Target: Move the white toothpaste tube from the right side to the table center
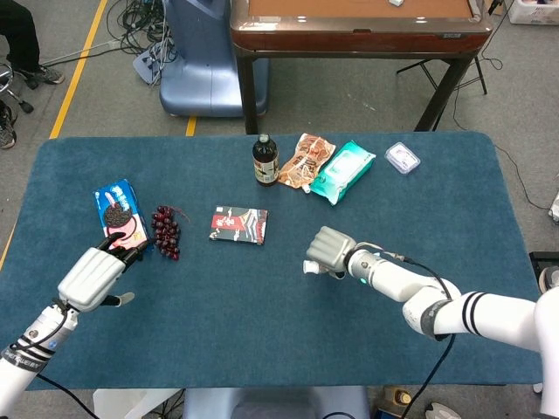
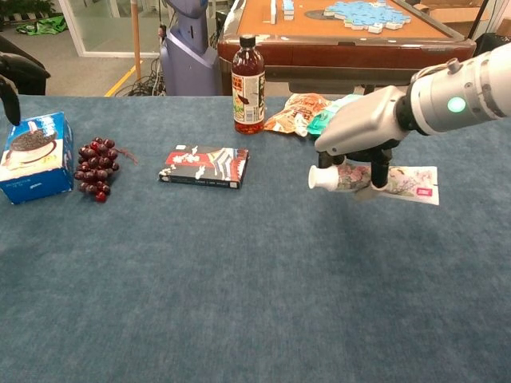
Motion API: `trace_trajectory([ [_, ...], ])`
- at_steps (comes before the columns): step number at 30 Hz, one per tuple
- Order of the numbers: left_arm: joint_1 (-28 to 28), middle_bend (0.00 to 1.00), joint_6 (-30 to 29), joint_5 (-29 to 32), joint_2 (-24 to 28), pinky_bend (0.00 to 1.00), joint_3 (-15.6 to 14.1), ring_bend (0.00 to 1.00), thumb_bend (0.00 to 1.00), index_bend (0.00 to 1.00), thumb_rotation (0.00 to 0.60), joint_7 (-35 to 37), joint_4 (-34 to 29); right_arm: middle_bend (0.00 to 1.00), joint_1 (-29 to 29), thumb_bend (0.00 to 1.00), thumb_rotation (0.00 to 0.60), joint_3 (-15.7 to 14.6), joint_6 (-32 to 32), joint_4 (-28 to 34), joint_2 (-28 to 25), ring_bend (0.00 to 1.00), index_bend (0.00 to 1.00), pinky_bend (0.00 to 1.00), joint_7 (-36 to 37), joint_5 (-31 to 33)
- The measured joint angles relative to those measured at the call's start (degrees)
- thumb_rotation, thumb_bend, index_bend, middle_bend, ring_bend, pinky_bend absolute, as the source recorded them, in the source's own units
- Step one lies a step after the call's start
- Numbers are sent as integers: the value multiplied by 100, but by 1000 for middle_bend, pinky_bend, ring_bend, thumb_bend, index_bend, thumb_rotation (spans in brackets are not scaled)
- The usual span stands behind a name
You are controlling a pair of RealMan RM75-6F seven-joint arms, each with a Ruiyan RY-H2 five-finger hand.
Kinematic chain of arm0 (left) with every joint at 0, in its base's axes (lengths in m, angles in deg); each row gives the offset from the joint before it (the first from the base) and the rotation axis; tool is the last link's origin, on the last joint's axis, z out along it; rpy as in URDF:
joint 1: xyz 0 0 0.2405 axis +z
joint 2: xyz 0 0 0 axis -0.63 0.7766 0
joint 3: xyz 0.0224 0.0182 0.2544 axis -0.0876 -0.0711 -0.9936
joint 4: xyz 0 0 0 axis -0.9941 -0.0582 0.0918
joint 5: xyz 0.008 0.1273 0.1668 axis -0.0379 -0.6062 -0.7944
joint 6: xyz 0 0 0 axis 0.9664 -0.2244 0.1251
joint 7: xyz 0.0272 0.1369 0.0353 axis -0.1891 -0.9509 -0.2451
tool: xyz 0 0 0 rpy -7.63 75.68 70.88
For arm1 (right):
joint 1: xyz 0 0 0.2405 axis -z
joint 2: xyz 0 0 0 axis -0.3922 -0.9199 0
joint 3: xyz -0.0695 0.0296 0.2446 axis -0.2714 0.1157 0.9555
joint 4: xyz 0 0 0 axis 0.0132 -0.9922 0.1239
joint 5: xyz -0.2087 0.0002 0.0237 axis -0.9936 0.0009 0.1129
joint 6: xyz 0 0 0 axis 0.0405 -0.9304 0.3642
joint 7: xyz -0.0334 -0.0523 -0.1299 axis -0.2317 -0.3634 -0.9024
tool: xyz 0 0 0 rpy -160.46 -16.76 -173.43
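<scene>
The table (image 2: 200, 303) is covered in matt blue cloth with a short, slightly rough nap. The right hand (image 2: 361, 128) has a smooth, satin grey plastic shell and holds a soft white toothpaste tube (image 2: 383, 179) with a printed, faintly shiny skin and a plain white plastic cap. The left hand (image 1: 90, 276) has the same pale grey shell with black fingers. Far back stand a glossy dark bottle (image 2: 248, 76) with a paper label and shiny crinkled snack packets (image 2: 297, 112). At left lie a glossy printed cardboard box (image 2: 32, 155) and smooth, shiny dark grapes (image 2: 96, 169).
</scene>
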State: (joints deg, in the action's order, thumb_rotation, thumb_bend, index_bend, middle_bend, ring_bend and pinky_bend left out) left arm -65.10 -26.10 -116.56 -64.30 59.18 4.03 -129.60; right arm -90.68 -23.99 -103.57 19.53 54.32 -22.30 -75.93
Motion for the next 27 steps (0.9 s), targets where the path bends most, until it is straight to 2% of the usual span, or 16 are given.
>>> trace_trajectory([
  [7, -568, 452, 569, -353, 8, 132, -68, 455, 94, 61, 600, -124, -31, 756, -648, 967, 600, -163, 141, -240, 255, 709, 905, 363, -45, 405],
  [13, -998, 505, 1019, -446, -133, 214, -85, 486, 94, 40, 600, -364, -47, 767, -1124, 984, 600, -364, 164, -487, 512, 721, 920, 369, -37, 815],
  [21, -1341, 568, 1370, -593, -359, 313, -172, 529, 94, 36, 600, -907, -57, 777, -1651, 992, 600, -706, 151, -712, 820, 734, 935, 371, 46, 1326],
  [27, -1538, 579, 1530, -603, -581, 337, -195, 536, 94, 26, 600, -1205, -63, 782, -1929, 1000, 600, -881, 164, -874, 1047, 742, 943, 374, 213, 1583],
])
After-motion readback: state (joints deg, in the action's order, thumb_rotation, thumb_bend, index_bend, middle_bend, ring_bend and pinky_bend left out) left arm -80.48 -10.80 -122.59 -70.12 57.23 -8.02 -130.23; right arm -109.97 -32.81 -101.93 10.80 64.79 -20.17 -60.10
